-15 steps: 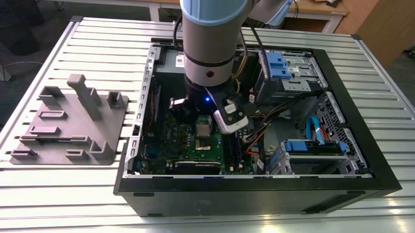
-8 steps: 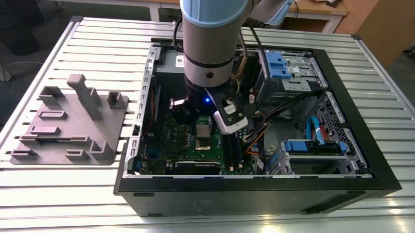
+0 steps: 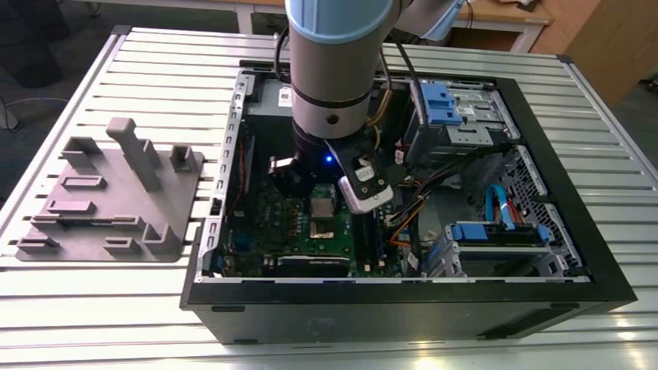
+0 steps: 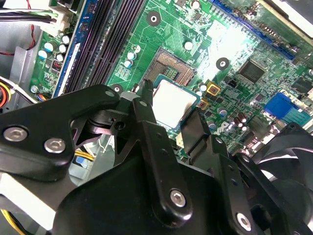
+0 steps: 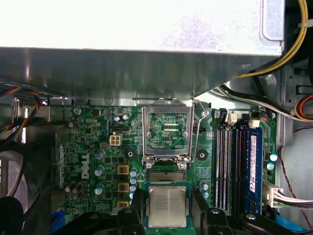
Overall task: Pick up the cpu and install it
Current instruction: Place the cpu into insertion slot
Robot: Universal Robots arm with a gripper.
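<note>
In the exterior view, on the slatted tabletop (image 3: 154, 308), a grey tray (image 3: 103, 193) of upright blocks lies at 9 o'clock from the open computer case (image 3: 411, 308). The 1 arm (image 3: 329, 77) comes down from 12 o'clock over the green board (image 3: 262, 231). Blue drive cages (image 3: 437, 104) sit at about 2 o'clock from the board. The second wrist view shows the pincer (image 4: 169, 107) clenched on the cpu (image 4: 173, 100). Its 2 black fingers (image 4: 146, 127) press on opposite edges of the chip, and the silvery top faces up. So the cpu lies inside the pincer, between the tips, not off to one side. What matters is the open socket (image 4: 172, 68), which lies just beside the chip's far edge rather than under it. The chip overlaps only the socket's near rim and appears to hang a little above the board. In the first wrist view the chip's edges look square to the socket. The hinged frame (image 5: 166, 129) stands raised on the side away from the chip. The memory slots (image 5: 227, 166) run alongside, parallel to the gripped edges. Judging from this, the chip is carried but not yet seated.
</note>
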